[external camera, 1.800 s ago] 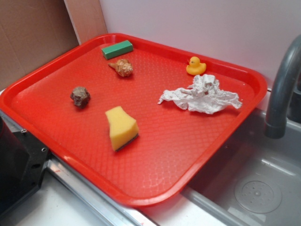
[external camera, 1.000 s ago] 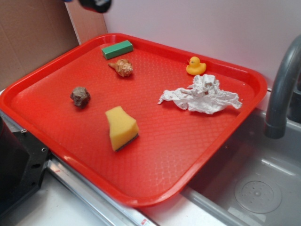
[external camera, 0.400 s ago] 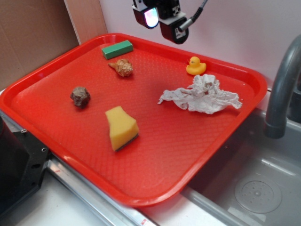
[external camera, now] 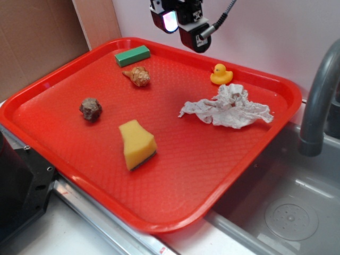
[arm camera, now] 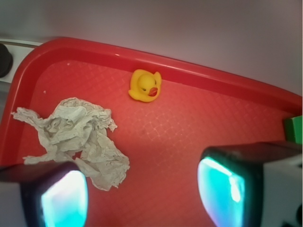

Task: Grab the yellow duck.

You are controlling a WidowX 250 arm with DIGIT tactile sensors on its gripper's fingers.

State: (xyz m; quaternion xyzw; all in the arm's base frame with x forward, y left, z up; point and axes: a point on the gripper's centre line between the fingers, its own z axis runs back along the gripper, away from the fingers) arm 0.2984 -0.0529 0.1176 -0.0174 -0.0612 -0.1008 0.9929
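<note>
Exterior view has the gripper (external camera: 183, 24) hanging high over the tray's (external camera: 175, 223) far edge, jaws spread wide and empty — the yellow duck (external camera: 221, 74) sits lower and off to its right, by the far rim, just beyond the crumpled paper (external camera: 228, 107).
</note>
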